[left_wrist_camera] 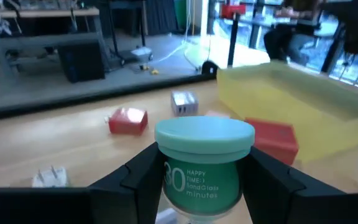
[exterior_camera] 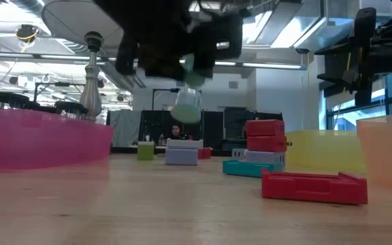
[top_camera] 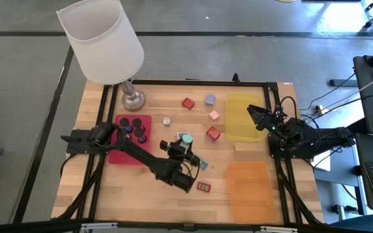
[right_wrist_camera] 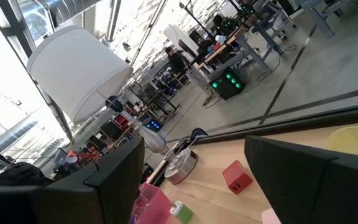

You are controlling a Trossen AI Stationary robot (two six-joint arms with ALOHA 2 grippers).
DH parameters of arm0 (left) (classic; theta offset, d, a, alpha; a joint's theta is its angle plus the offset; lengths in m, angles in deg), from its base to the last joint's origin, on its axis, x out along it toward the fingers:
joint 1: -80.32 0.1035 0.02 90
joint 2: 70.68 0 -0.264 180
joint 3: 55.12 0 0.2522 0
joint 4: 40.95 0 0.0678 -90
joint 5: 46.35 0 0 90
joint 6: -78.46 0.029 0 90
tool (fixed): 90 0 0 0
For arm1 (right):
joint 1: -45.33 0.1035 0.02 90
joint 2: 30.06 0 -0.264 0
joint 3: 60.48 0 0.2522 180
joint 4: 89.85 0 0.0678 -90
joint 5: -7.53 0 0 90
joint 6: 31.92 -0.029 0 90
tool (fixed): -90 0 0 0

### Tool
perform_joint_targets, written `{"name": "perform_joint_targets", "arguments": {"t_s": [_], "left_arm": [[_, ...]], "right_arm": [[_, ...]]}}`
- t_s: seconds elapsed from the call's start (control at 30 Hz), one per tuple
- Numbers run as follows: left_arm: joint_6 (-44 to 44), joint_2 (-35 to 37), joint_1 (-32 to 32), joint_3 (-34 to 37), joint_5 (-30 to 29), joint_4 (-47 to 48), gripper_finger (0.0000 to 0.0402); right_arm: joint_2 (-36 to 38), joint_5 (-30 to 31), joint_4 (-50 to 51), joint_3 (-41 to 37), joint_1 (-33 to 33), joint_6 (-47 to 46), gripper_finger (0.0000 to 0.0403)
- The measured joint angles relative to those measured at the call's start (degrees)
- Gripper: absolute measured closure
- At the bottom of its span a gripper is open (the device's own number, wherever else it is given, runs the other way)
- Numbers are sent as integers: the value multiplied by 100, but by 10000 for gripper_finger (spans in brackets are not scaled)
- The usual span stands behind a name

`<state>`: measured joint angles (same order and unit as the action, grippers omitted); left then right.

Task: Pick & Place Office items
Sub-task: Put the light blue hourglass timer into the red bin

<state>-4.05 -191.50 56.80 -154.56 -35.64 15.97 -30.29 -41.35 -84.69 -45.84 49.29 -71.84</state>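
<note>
Teal-capped sand timer point(left_wrist_camera: 204, 165) is filling the left wrist view, and I am holding it pinched between the left gripper's point(top_camera: 185, 144) fingers point(left_wrist_camera: 138, 180). From the low view it is hanging clear of the table point(top_camera: 173, 197), so I am judging the pick done and the carry under way.

Taking the red tray point(top_camera: 118, 155) as my landmark: the timer is sitting well to the right of it, over bare wood. Black round pieces point(top_camera: 132, 123) are already lying in that tray, with something purple among them. A red block point(top_camera: 213, 134), a pink one point(top_camera: 214, 115), a lavender one point(top_camera: 209, 99) and another red one point(top_camera: 188, 103) are lying further right of the tray, toward the yellow tray point(top_camera: 243, 120). A flat red piece point(top_camera: 203, 187) is resting below and right of the tray, near the orange tray point(top_camera: 248, 188).

My right gripper point(top_camera: 256, 115) is waiting, fingers spread and empty, over the yellow tray's near edge, far right of the red tray.

Next I am expecting to swing the timer over a tray and lower it before releasing; which tray it belongs in I cannot tell, though round things are gathering in the red one.

My left arm is covering a flat teal piece point(top_camera: 203, 164), so its outline is probably only partly showing. A small white item point(top_camera: 166, 121) just right of the red tray is too tiny to identify.
</note>
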Motion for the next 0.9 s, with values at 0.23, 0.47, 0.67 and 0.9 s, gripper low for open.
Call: {"name": "perform_joint_targets", "arguments": {"t_s": [0.23,0.47,0.67,0.9], "left_arm": [[1468,0,245,598,803,-2021,224],[3378,0,338,1014,934,-3981,224],[4371,-223,550,1388,997,-5858,224],[5072,-424,683,1632,1352,-7067,224]], "right_arm": [[0,0,-2,0,0,0,121],[-2,2,-2,2,-2,0,121],[-1,0,0,0,0,0,121],[0,0,6,0,0,0,121]]}}
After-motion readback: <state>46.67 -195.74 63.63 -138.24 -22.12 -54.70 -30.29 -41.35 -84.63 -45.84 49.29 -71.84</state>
